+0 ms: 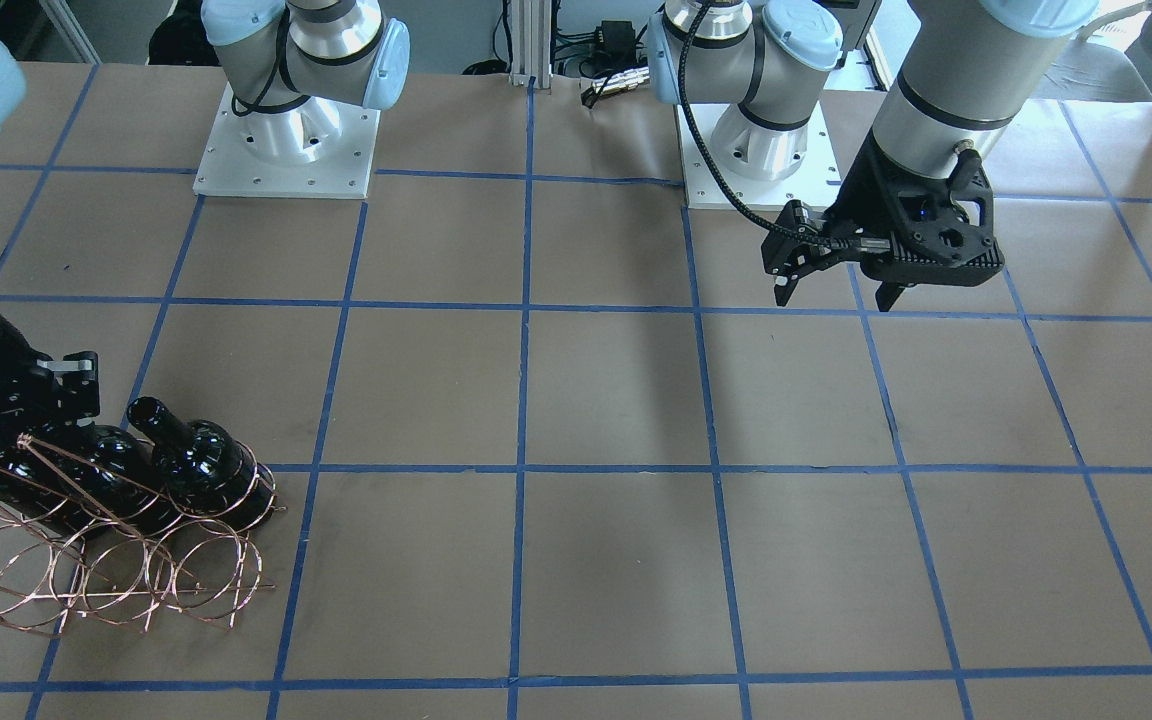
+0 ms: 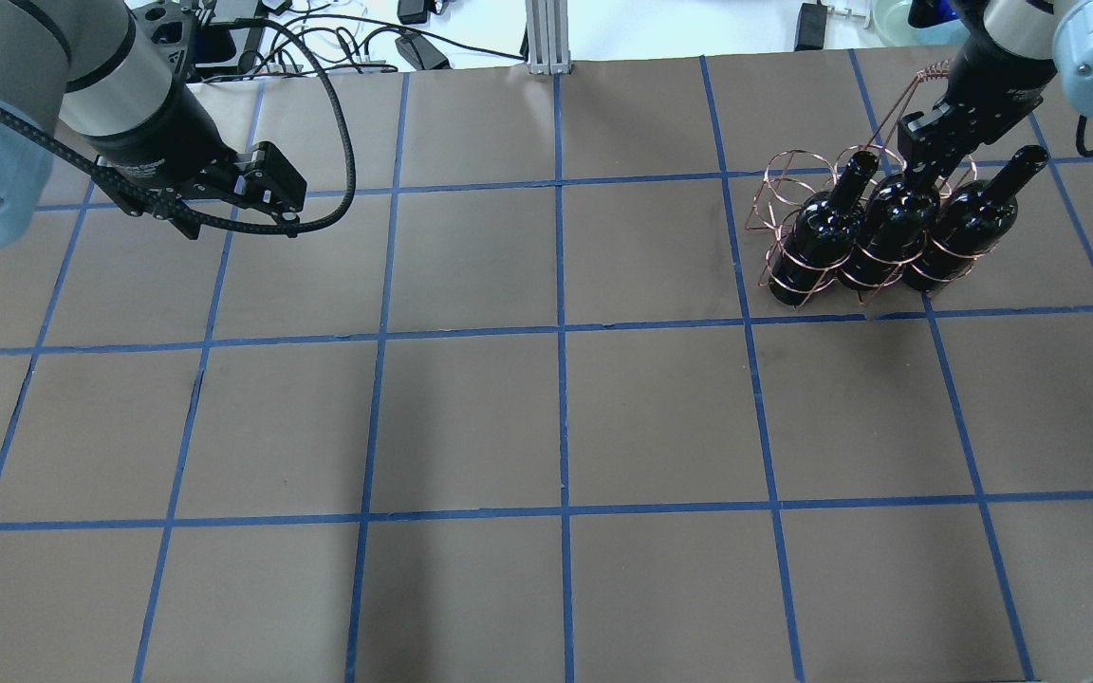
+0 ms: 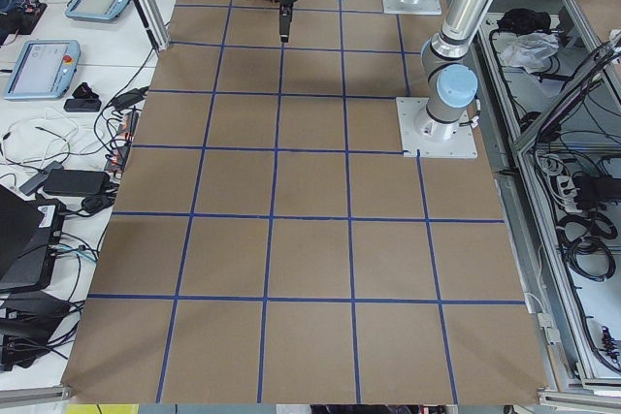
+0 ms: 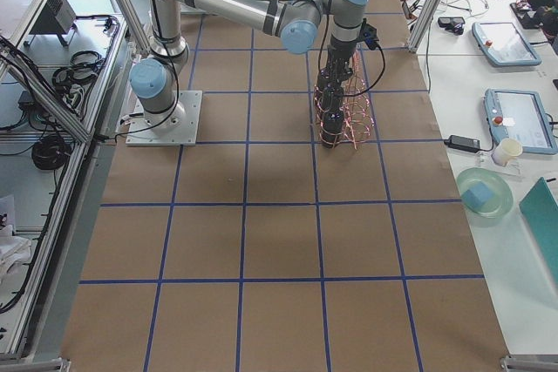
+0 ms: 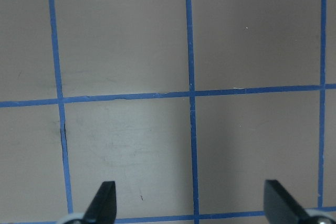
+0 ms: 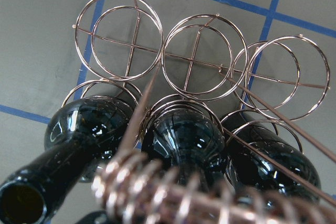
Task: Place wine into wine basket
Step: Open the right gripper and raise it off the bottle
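The copper wire wine basket (image 2: 791, 178) stands at the table's far right, with its twisted handle (image 6: 173, 198) close under the right wrist camera. Three near-black wine bottles stand in its rings: one (image 2: 817, 242), a middle one (image 2: 888, 232) and a third (image 2: 969, 223). My right gripper (image 2: 926, 147) is at the middle bottle's neck, beside the handle. Its fingers are hidden, so I cannot tell whether they grip. My left gripper (image 5: 191, 208) hangs open and empty over bare table, far from the basket.
Brown paper with a blue tape grid covers the table (image 2: 556, 427). The basket's other row of rings (image 6: 202, 51) holds nothing. Both arm bases (image 1: 286, 140) stand at the robot's edge. Cables and tablets lie beyond the table.
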`<state>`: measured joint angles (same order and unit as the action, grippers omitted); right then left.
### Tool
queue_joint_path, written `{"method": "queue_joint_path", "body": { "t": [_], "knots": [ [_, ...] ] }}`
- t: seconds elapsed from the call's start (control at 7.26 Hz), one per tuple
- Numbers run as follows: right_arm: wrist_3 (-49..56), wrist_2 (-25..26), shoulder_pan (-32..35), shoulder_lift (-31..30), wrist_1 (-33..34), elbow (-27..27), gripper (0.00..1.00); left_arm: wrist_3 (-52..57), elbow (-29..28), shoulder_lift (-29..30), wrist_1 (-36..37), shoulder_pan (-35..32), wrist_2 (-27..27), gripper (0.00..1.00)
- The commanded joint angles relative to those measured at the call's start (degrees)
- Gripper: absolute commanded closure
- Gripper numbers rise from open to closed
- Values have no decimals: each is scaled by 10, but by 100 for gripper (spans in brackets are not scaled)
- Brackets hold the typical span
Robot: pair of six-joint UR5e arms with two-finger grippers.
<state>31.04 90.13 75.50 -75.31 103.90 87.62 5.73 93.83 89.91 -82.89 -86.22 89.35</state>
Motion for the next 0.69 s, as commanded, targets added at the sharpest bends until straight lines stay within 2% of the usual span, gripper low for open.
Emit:
{"method": "queue_joint_path", "body": {
  "t": [0.0,0.14,0.41,0.55],
  "knots": [
    [-5,1,0,7,4,4,93,1,0,2,-1,0,-1,0],
    [-9,3,0,6,4,4,62,0,0,4,-1,0,-1,0],
    [-32,1,0,0,14,1,8,-3,14,6,-1,0,-1,0],
    [-81,2,3,-3,23,-8,0,-3,18,8,0,0,-1,0]
  ]
}}
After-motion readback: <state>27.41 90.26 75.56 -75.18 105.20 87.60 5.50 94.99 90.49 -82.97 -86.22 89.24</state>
